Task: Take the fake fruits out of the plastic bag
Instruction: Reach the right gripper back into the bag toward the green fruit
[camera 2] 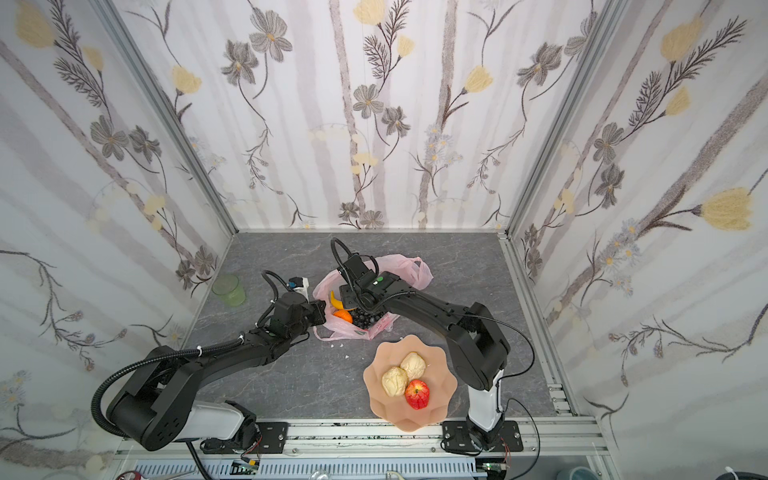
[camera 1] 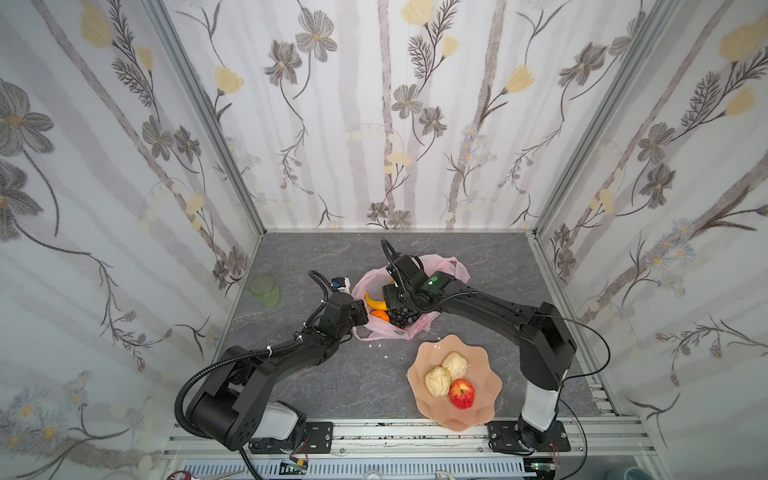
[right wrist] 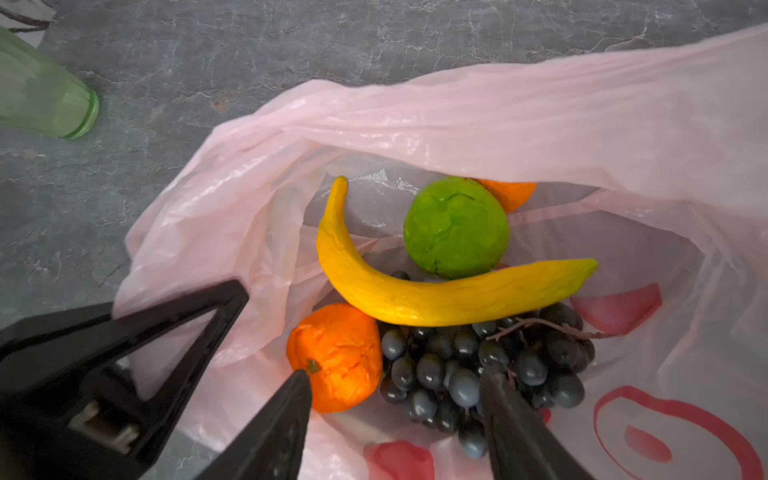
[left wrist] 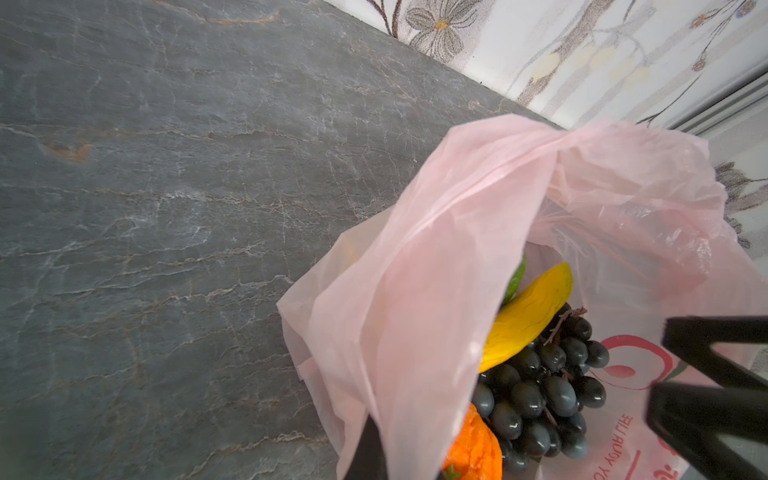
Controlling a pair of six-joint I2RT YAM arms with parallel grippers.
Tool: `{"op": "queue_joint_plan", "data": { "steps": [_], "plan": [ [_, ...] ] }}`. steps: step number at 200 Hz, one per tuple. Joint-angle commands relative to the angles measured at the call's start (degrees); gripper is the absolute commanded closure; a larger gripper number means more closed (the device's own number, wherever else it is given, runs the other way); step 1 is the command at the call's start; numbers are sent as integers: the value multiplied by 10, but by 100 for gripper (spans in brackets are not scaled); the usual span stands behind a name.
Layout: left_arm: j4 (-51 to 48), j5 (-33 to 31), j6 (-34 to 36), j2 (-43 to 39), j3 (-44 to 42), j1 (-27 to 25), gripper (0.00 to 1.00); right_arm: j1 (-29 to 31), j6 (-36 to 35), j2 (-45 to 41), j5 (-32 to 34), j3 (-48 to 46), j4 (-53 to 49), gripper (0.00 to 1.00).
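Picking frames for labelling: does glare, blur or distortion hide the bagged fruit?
Right wrist view: sharp, slight glints on grape bunch. Left wrist view: plastic bag film hides most green fruit. Both top views: right arm overlaps the bag.

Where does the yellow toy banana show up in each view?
In a top view: yellow toy banana in the pink plastic bag's mouth, centre.
In a top view: same place.
Left wrist: partly hidden under bag film.
Right wrist: whole, beside the round green toy fruit.
Shared landmark: dark purple grape bunch touching it.
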Motion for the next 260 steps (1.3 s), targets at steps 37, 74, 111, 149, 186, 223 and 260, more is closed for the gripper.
{"op": "queue_joint_plan", "data": {
  "steps": [37, 74, 111, 149, 186, 223, 260],
  "plan": [
    [8, -5, 3, 1, 5, 0, 93, -29, -23, 84, -2, 71, 14, 35],
    [8, -5, 3, 5, 6, 0, 93, -37, -26, 123, 30, 107, -5, 30],
    [8, -5, 3, 8, 6, 0, 93, -41, -33, 152, 25, 137, -10, 29],
    [8, -6, 3, 9, 6, 0, 93, -41, -36, 185, 40, 167, -24, 27],
    [8, -6, 4, 9, 7, 0, 93, -41, -42, 205, 37, 179, -33, 27],
    [8, -6, 4, 12, 8, 0, 93, -41, -50, 220, 23, 184, -32, 32],
    [8, -8, 4, 9, 7, 0, 93, -40, -51, 217, 19, 185, -30, 39]
  ]
}}
